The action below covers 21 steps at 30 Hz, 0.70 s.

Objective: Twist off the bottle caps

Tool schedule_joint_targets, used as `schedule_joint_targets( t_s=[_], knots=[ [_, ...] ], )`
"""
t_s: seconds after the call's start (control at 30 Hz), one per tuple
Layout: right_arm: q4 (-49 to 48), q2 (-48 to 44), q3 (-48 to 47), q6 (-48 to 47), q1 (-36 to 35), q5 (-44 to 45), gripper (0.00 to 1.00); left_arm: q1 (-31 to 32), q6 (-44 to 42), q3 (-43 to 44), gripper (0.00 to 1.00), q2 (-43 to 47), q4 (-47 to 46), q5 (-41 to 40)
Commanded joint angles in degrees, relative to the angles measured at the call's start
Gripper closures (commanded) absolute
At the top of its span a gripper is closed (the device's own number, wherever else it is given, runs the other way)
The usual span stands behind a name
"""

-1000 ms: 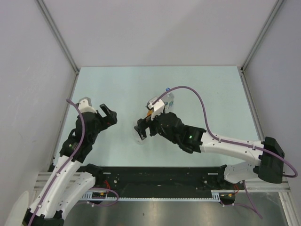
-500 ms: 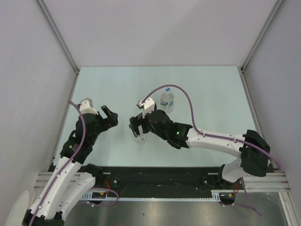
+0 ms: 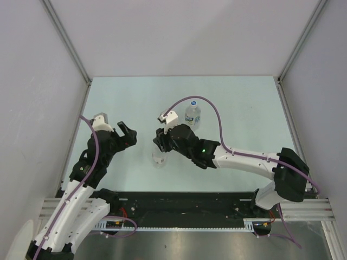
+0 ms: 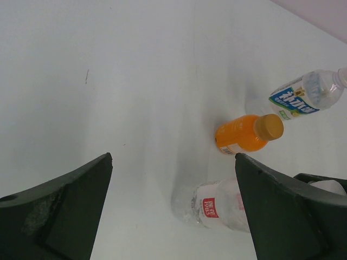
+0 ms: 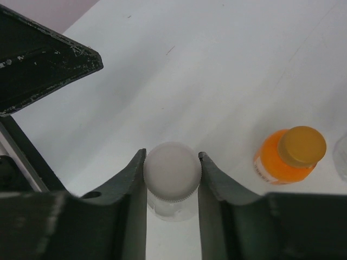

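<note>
My right gripper (image 5: pixel 172 154) is shut on the plain whitish bottle cap (image 5: pixel 172 170) of the slim clear bottle (image 3: pixel 158 161), which stands upright below it. The bottle's reddish label (image 4: pixel 210 207) shows in the left wrist view. The squat orange bottle (image 5: pixel 276 162) with its orange cap (image 5: pixel 302 145) stands just beside, apart from the fingers. Farther back stands the clear bottle with the blue label (image 3: pixel 192 116). My left gripper (image 3: pixel 126 135) hangs open to the left of the slim bottle with nothing between its fingers (image 4: pixel 65 200).
Grey walls close the table (image 3: pixel 238 103) at left, back and right. A black rail (image 3: pixel 179 203) runs along the near edge between the arm bases. A purple cable (image 3: pixel 217 116) loops over the right arm near the blue-labelled bottle.
My right gripper has settled over the slim bottle and shut on its cap. The left arm has barely moved.
</note>
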<state>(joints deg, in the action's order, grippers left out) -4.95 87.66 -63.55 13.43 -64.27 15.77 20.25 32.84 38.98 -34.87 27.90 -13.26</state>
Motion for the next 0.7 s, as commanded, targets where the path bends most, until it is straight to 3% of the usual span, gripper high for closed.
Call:
schedule_joint_targets(
  t_s=[0.0, 0.07, 0.17, 0.27, 0.3, 0.53, 0.67],
  knots=[
    [-0.1, -3.8, -2.3, 0.5, 0.0, 0.0, 0.87, 0.1, -2.3, 0.3, 0.01, 0.0, -2.8, 1.8],
    [0.7, -5.8, -2.3, 0.9, 0.0, 0.6, 1.0, 0.1, -3.0, 1.0, 0.0, 0.2, -3.9, 2.5],
    [2.7, -11.4, -2.3, 1.6, 0.3, 1.9, 1.0, 0.1, -6.9, 2.7, 0.0, 0.7, -7.2, 6.1],
    [7.4, -16.7, -2.9, 4.2, 3.4, 1.4, 1.0, 0.2, -10.8, 5.5, 0.0, 0.7, -12.5, 15.2],
    [8.5, -17.9, -2.9, 7.3, 5.2, 0.2, 1.0, 0.2, -11.6, 6.2, 0.0, 0.2, -14.3, 22.2],
    [13.5, -26.2, -2.9, 20.2, 22.4, -23.5, 1.0, 0.3, -8.8, 10.0, 0.0, -7.7, -30.8, 52.1],
    [14.4, -29.2, -2.8, 23.1, 28.1, -32.1, 1.0, 1.8, -5.9, 9.1, 0.0, -10.3, -38.0, 60.3]
  ],
)
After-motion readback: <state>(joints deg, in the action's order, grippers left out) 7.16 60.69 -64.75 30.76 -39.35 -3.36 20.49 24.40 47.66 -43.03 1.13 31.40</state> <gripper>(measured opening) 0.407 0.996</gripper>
